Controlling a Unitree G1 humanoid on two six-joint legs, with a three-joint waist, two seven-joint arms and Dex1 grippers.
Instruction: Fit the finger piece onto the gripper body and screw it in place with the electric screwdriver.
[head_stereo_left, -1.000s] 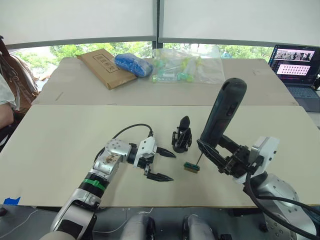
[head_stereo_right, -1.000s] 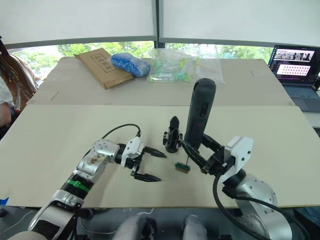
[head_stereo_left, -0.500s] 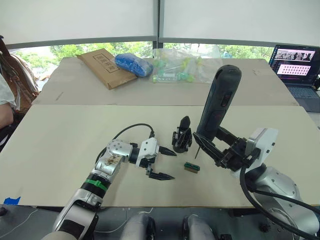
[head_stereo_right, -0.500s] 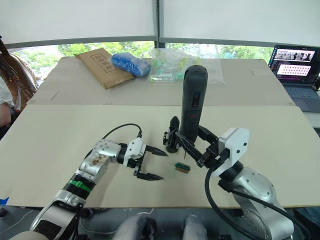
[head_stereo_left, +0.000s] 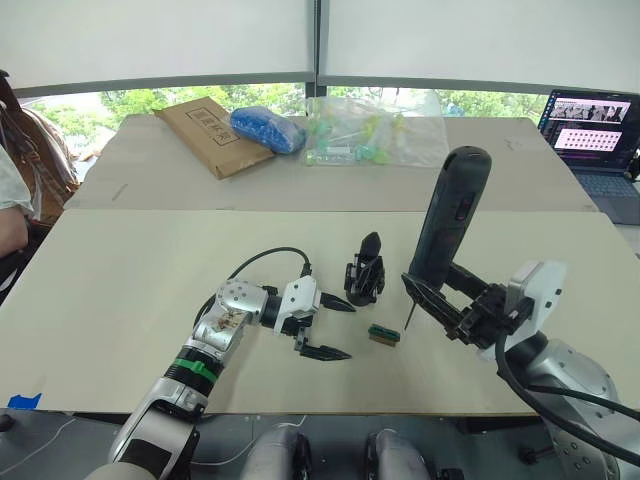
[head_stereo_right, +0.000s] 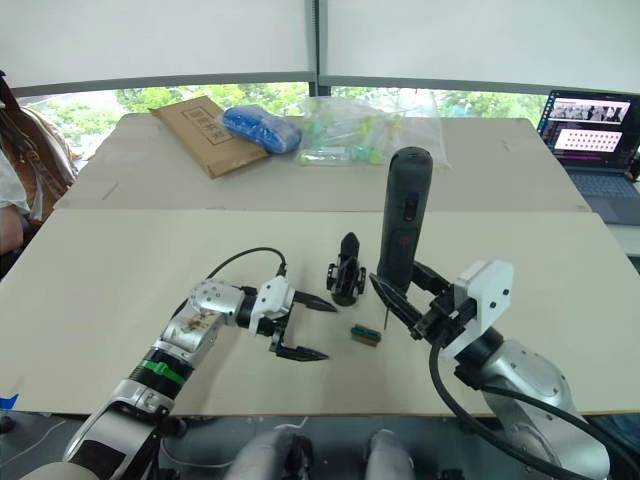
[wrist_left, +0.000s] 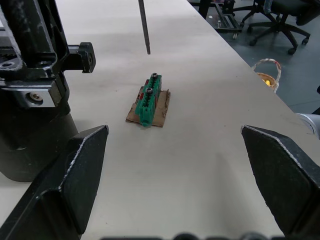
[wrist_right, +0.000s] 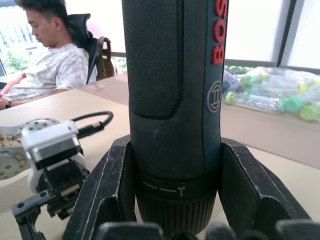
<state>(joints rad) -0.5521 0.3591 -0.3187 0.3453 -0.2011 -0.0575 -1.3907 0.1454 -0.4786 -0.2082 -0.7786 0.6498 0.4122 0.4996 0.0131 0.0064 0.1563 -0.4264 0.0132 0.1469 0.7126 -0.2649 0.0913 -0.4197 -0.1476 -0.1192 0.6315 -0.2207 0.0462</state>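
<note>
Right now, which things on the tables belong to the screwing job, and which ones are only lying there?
For the job:
- electric screwdriver, held upright in the right gripper
- gripper body, standing on the near table
- left gripper, open beside it
- small green block

Lying about:
- cardboard envelope
- blue bundle
- clear plastic bag
- laptop

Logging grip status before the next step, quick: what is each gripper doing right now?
Left gripper: open, holding nothing, fingers spread above the table.
Right gripper: shut on the electric screwdriver, held upright, bit down.
</note>
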